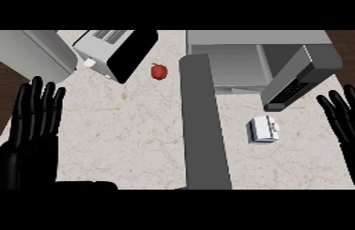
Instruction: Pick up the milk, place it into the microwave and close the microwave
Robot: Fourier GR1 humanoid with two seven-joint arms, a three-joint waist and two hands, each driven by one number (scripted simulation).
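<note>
- I see my left hand (31,126) at the left edge of the view, fingers straight and pointing up, released and holding nothing.
- My right hand (341,114) shows at the right edge, also with straight fingers and nothing in it.
- The milk carton (263,129) sits on the worktop (125,130), in front of the microwave (235,65) and below its keypad side, between the door (204,126) and my right hand, touching neither.
- The microwave door is swung wide open towards me.
- A red pepper (158,71) lies left of the door, beside a toaster (104,48).
</note>
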